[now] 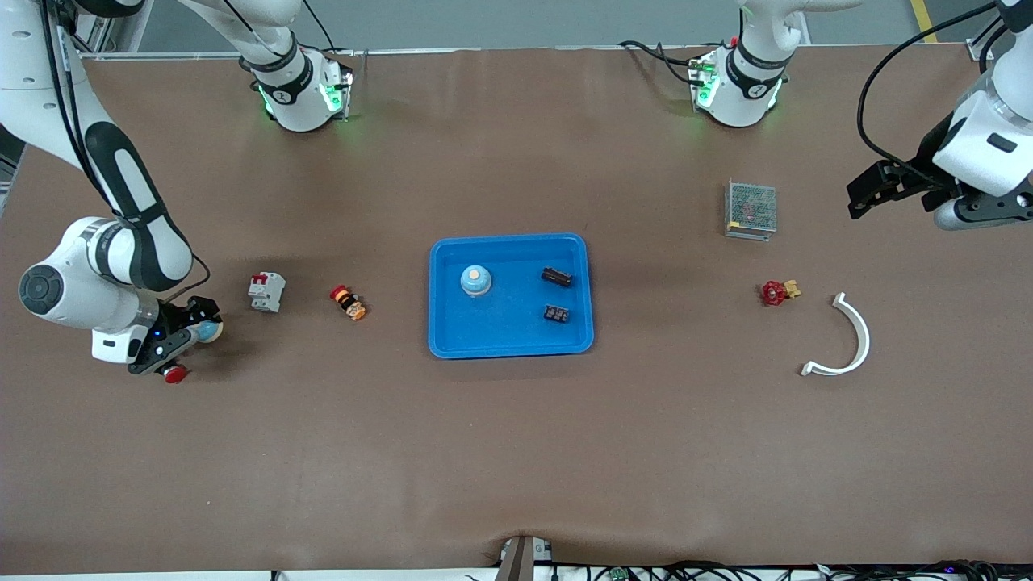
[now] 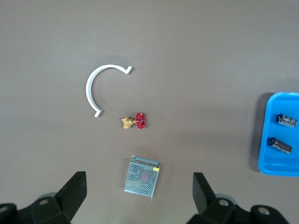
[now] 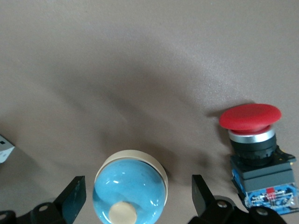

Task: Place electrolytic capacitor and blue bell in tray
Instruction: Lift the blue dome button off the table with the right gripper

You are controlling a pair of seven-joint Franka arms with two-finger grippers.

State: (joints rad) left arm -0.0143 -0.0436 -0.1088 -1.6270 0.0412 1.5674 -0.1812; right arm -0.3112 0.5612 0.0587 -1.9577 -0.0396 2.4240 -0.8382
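— Where's the bell?

— One blue bell point(image 3: 130, 185) sits on the table between my right gripper point(image 3: 135, 198)'s spread fingers, beside a red pushbutton point(image 3: 256, 140). Another bell point(image 1: 475, 281) lies in the tray point(image 1: 452, 339) with two capacitors point(image 1: 556, 277).

— Your left?

— My left gripper point(image 2: 139, 198) hangs open over the mesh box point(image 2: 142, 178).

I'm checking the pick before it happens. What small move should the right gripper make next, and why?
Probably lower straight down and shut. The right gripper is open over a blue bell lying between its fingers on the table, beside a red push button. The tray already holds another bell and two capacitors.
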